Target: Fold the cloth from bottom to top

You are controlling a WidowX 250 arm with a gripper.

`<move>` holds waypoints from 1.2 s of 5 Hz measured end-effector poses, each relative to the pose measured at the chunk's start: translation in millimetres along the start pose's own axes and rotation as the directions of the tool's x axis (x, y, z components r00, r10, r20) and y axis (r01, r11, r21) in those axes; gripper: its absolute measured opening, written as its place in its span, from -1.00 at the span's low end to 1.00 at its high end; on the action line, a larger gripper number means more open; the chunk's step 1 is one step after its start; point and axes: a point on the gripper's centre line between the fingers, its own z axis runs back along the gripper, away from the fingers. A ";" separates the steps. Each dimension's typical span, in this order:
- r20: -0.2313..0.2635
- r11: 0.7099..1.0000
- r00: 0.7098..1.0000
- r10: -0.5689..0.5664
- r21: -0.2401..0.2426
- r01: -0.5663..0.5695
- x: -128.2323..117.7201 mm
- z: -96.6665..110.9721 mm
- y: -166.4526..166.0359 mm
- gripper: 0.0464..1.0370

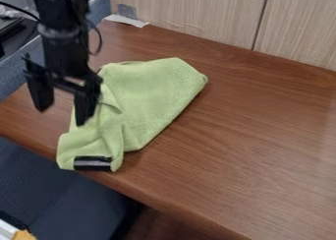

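As we look down at a slant on a brown wood-grain table [256, 155], we see a light green cloth [148, 94] lying left of the middle, creased and bunched along its left side. Its broad end lies toward the back of the table, and its narrower end reaches the near edge, where we find a black and grey patch [92, 163]. From the upper left, the black robot arm [60, 35] hangs down, its gripper [62, 115] pointing at the table with the two fingers spread apart. One finger overlaps the cloth's left edge in our view; we cannot tell whether they touch. Behind the table, we see a pale wood-grain panel [190, 15], and below its near edge, a dark blue surface [59, 195].
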 end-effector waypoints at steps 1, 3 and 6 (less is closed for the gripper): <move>0.054 0.998 0.996 -0.067 0.006 0.067 -5.6 -13.8 -22.5 0.93; 0.076 0.991 0.988 -0.133 0.018 0.132 -15.4 -34.3 -45.0 0.93; 0.003 0.979 0.983 -0.186 0.080 0.185 -15.0 -61.2 -40.4 0.49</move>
